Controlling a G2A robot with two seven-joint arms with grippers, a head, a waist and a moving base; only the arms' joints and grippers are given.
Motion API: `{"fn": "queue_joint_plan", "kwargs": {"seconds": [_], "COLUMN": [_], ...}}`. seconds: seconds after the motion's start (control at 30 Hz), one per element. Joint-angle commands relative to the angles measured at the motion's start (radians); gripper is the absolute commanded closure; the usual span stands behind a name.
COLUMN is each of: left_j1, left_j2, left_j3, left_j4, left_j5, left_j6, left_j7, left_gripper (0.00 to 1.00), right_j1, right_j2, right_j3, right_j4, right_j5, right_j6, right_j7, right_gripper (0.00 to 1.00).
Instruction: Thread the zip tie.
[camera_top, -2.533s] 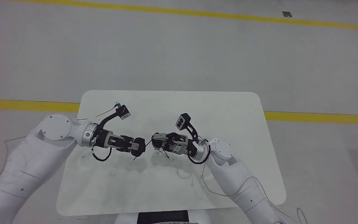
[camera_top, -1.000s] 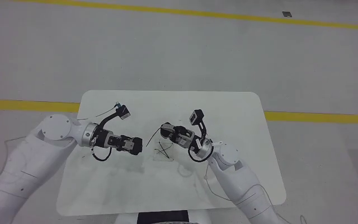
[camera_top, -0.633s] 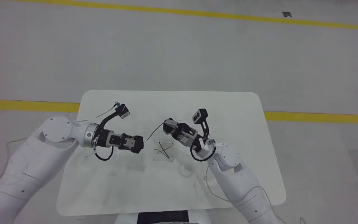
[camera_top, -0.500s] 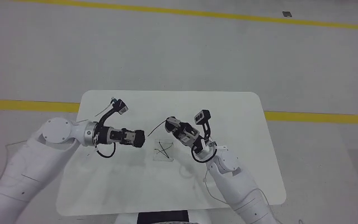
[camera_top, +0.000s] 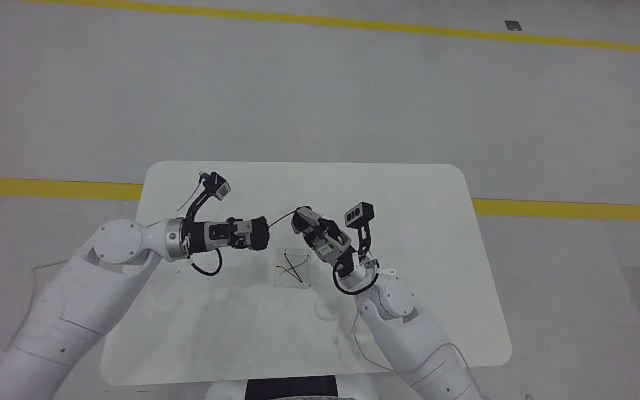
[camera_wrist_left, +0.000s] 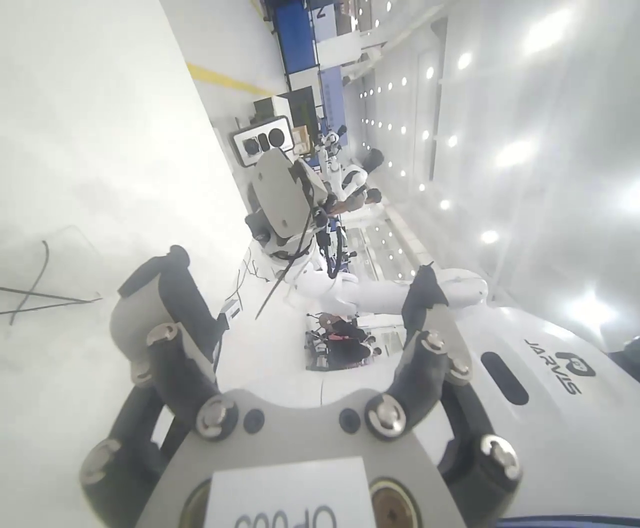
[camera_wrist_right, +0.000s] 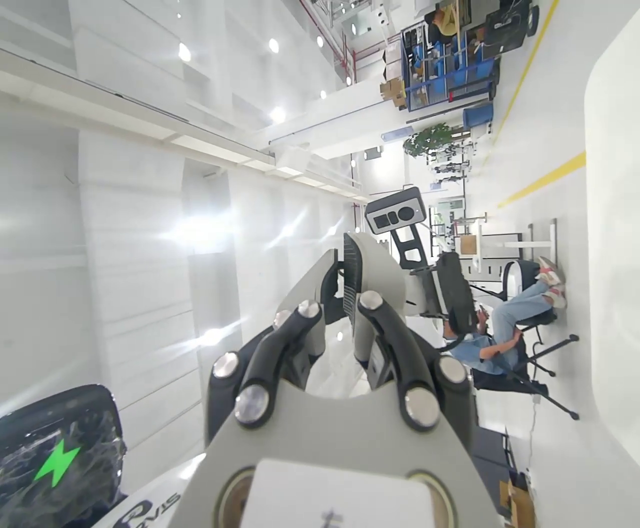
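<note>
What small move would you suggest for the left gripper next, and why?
Probably ease the left gripper forward to close on the free end of the zip tie: that gripper is open, and the tie sticks out of the shut right gripper ahead.

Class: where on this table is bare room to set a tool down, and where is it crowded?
Bare: the table along its far edge and its right side. Crowded: mid-table, where left pincer, right pincer and loose ties gather.

A white, round-cornered table (camera_top: 420, 200) stands on a pale grey floor (camera_top: 300, 100) crossed by two yellow lines (camera_top: 300, 19). Farther off in the tall white hall are a blue shelving rack (camera_wrist_right: 440, 85), a potted plant (camera_wrist_right: 425, 142) and bright ceiling lights (camera_wrist_right: 277, 114).
</note>
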Motion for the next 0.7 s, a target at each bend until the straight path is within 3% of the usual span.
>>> {"fn": "queue_joint_plan", "kwargs": {"seconds": [0.0, 0.13, 0.33, 0.67], "left_j1": [0.0, 0.015, 0.03, 0.028], "left_j2": [0.0, -0.004, -0.019, -0.061], "left_j3": [0.0, 0.015, 0.023, 0.008], "left_j4": [0.0, 0.002, -0.016, -0.001], "left_j5": [0.0, 0.012, -0.012, -0.038], "left_j6": [0.0, 0.0, 0.0, 0.0], "left_j7": [0.001, 0.059, 0.124, 0.119], "left_gripper": [0.0, 0.0, 0.0, 0.0], "right_j1": [0.0, -0.009, -0.037, -0.058], "right_j2": [0.0, 0.001, -0.017, -0.055], "right_j3": [0.0, 0.002, -0.024, -0.044], "right_j4": [0.0, -0.03, -0.08, -0.092], "right_j5": [0.0, -0.166, -0.199, -0.191], "right_j6": [0.0, 0.0, 0.0, 0.0], "right_j7": [0.0, -0.085, -0.187, -0.265], "right_gripper": [1.0, 1.0, 1.0, 1.0]}}
